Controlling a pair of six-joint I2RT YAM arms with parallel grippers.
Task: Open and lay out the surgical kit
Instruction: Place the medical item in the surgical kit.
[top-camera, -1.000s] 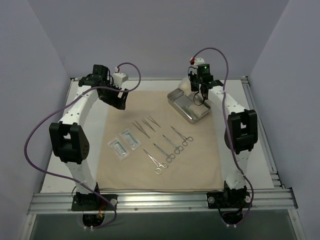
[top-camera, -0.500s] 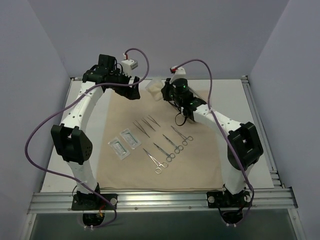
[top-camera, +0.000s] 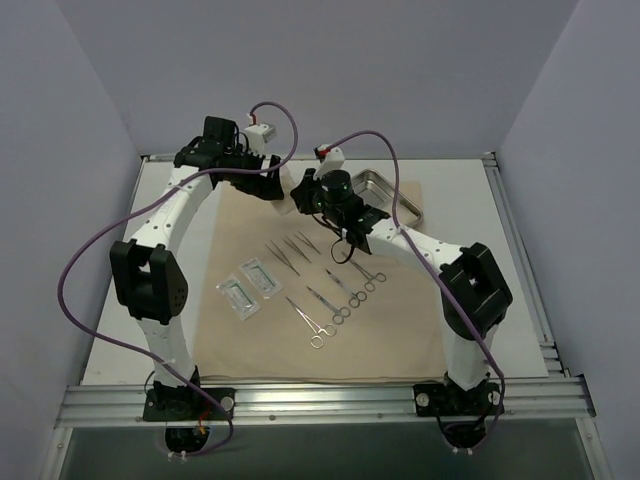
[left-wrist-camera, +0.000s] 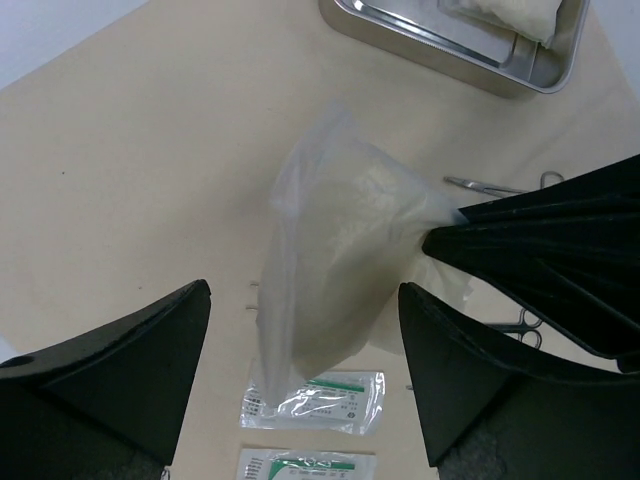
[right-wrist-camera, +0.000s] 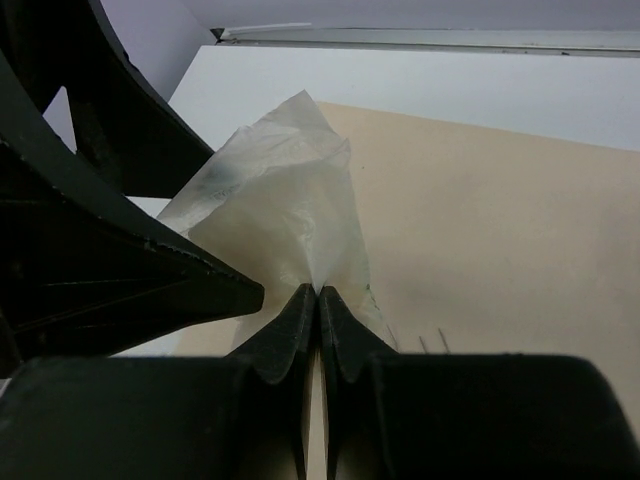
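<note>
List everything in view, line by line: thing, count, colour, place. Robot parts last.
cloth wrap: one, tan, spread flat on the table.
table: one, white, under the cloth.
steel tray: one, shiny, far right part of the cloth, with a white pad in it.
tweezers: at least two, silver, middle of the cloth.
clamps: four, silver, in a row nearer than the tweezers.
packets: two, clear, left of the clamps.
gauze bag: one, translucent whitish, held above the cloth.
left gripper: black, open around the bag.
right gripper: black, shut on the bag's edge.
</note>
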